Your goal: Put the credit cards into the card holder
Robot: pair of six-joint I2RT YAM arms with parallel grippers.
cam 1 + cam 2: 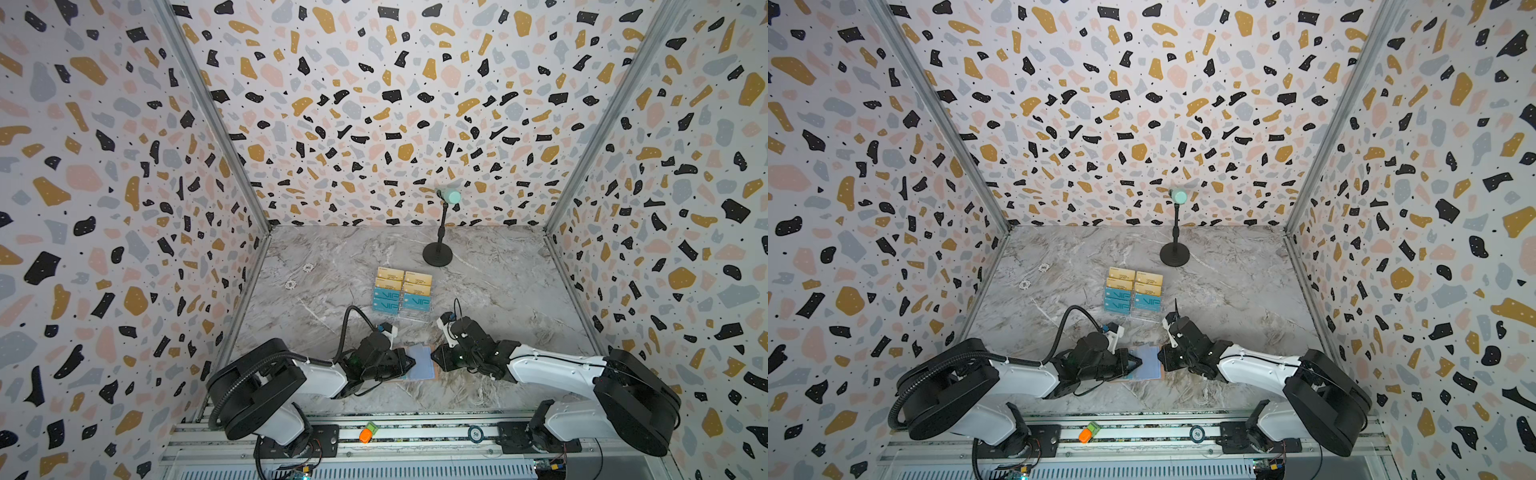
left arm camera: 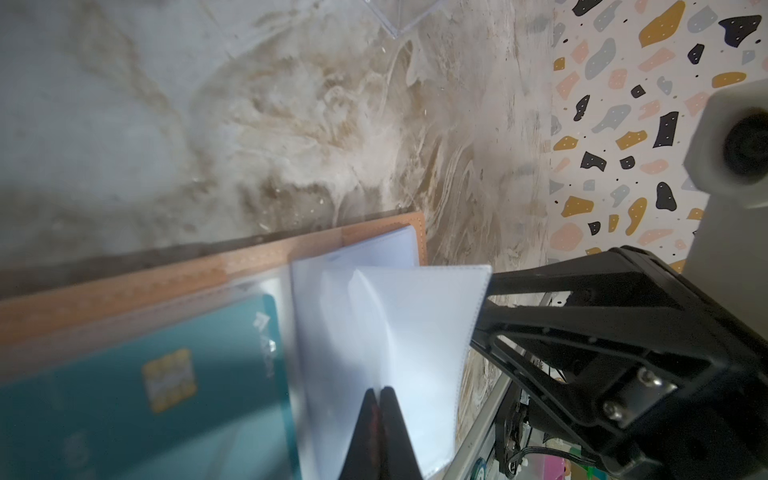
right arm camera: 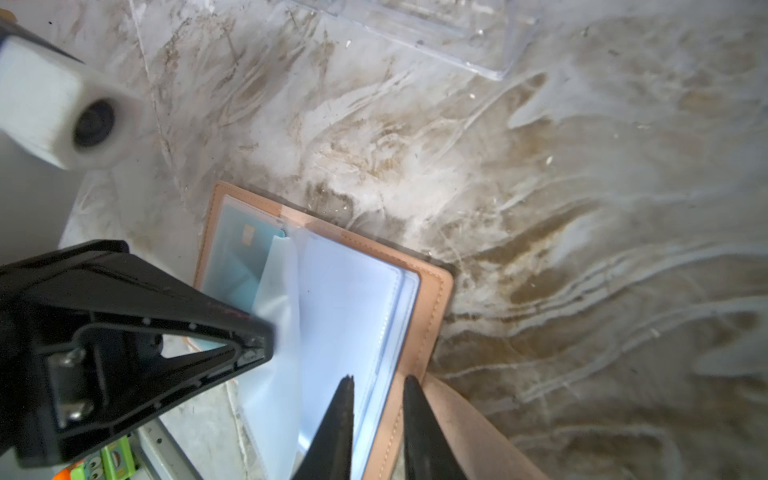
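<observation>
Sleeve page (image 2: 399,324) of the card holder (image 1: 422,361), open between your 2 arms, sits pinched tight in your left gripper (image 2: 377,392); your right gripper (image 3: 378,380) straddles its right edge, jaws slightly parted, grip unclear; credit cards (image 1: 403,291) wait in the rack (image 1: 415,316) just beyond.

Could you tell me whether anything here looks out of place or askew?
One clear sleeve of the card holder stands lifted and bowed off the open pages, pinched in the shut left gripper. Also, an orange-and-green object and a chip lie loose on the front rail, seemingly unrelated clutter.
</observation>
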